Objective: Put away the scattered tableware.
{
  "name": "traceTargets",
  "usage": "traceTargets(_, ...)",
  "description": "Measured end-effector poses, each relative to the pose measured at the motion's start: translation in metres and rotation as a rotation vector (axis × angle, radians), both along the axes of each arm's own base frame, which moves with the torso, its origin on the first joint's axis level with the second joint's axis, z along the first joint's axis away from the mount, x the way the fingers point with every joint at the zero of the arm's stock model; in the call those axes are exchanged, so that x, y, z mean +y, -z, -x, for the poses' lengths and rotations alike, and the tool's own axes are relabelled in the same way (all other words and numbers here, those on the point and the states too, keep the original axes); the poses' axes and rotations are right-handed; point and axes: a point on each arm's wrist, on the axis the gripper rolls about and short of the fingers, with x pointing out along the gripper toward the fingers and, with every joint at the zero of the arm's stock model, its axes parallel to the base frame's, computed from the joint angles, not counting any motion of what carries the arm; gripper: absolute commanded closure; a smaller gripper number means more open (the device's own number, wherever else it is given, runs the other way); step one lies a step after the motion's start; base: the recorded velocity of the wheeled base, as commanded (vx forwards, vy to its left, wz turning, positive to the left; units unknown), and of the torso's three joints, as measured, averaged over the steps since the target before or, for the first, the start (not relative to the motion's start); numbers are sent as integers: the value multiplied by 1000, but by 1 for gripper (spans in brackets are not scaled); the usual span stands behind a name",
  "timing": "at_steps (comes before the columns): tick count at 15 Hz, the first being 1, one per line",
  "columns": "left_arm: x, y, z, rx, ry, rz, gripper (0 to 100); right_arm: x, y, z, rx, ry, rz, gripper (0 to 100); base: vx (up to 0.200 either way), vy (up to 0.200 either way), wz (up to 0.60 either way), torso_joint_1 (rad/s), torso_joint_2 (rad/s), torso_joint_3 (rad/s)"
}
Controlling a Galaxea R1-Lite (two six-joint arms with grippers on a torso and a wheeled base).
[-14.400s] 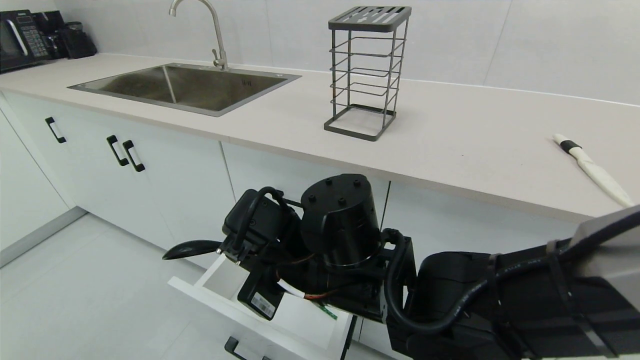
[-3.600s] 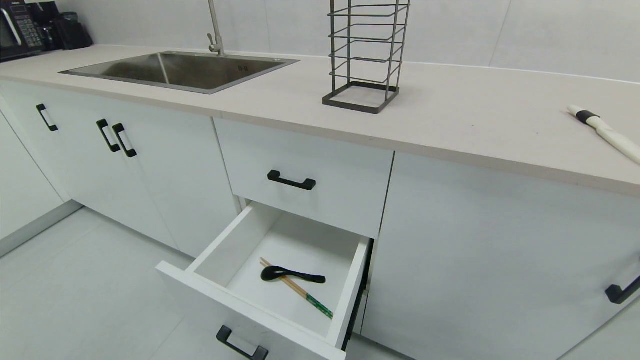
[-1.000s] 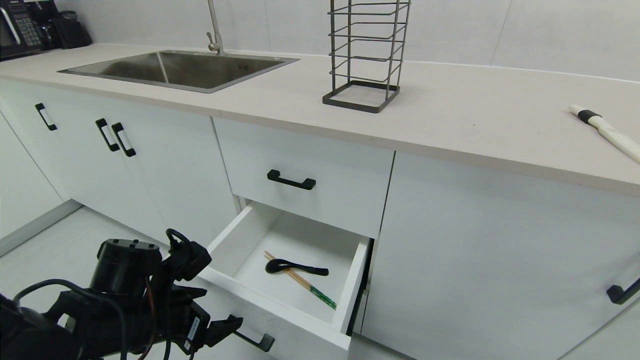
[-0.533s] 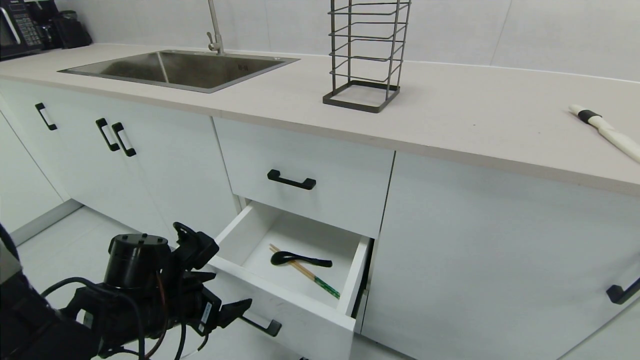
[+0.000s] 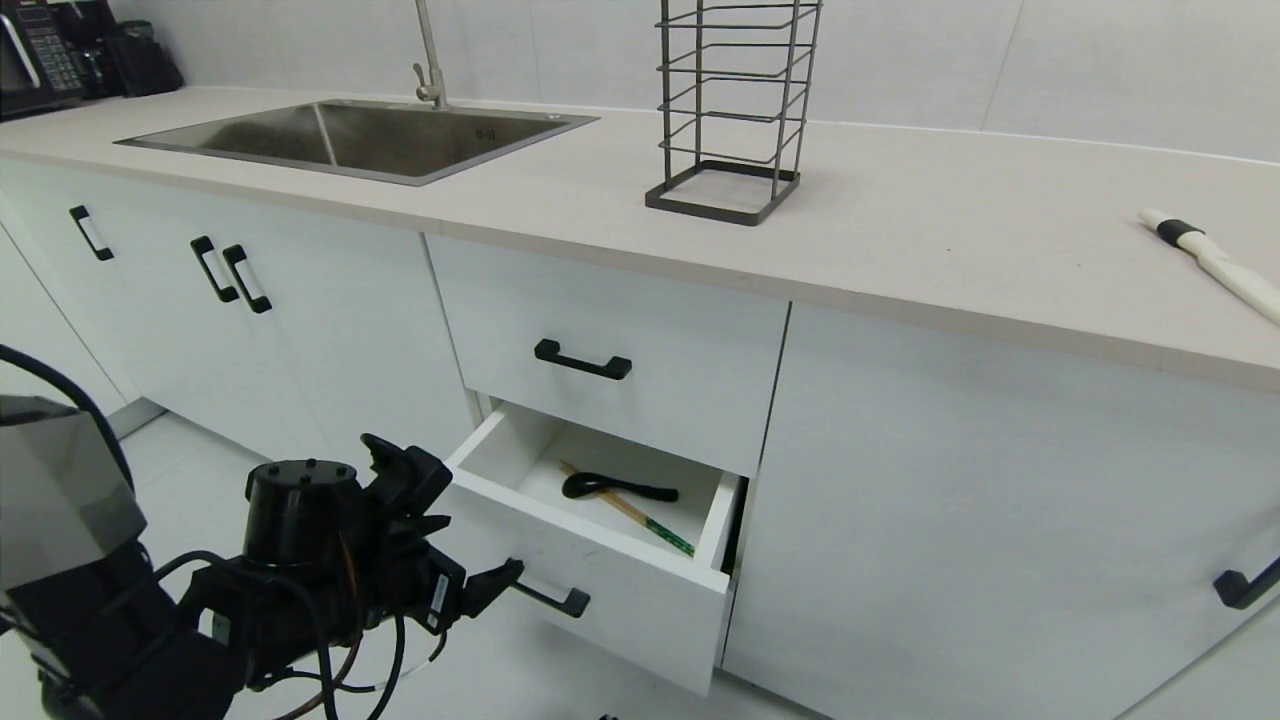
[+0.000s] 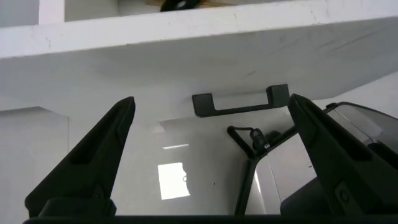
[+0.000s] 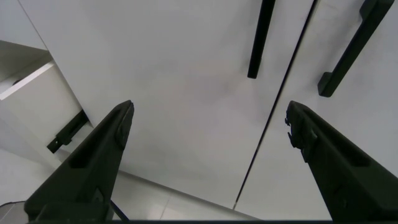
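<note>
Head view, left to right: a sink [image 5: 350, 140] is set into the surface [image 5: 900, 250] at the far left. Below it, the left pincer [image 5: 490, 583] sits low in front of the cabinets, just beside the black handle [image 5: 555, 598] of the lower drawer [image 5: 610, 600]. Whether a fingertip touches the handle or the drawer front cannot be determined.

The lower drawer is partly open. Inside it lie a black spoon [image 5: 615, 488] and a pair of chopsticks [image 5: 640, 515], with the spoon handle crossing over the chopsticks. The upper drawer [image 5: 620, 340] directly above is closed.

A wire rack [image 5: 730, 110] stands upright on the surface, above and behind the drawers. At the far right, a white utensil [image 5: 1215, 265] with a black band lies flat on the surface, well apart from the rack.

Left wrist view: the left pincer [image 6: 211, 101] is spread wide and holds nothing. The drawer front and its handle [image 6: 241, 102] appear between the fingers.

Right wrist view: the right pincer [image 7: 209, 107] is spread wide and holds nothing. It faces white cabinet doors [image 7: 186, 93] with black bar handles.
</note>
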Motion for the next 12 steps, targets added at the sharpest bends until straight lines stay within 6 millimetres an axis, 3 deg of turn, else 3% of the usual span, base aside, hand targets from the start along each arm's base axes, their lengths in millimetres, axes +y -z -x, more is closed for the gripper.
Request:
traceTargets(7,-10,-7,-29,-88,-4,43,0,0,0,0,0,-1,0,0,0,0,0,0,0,0)
traceTargets(12,-15,-4,-37,-94,5,47,0,0,0,0,0,0,0,0,0,0,0,0,0,0)
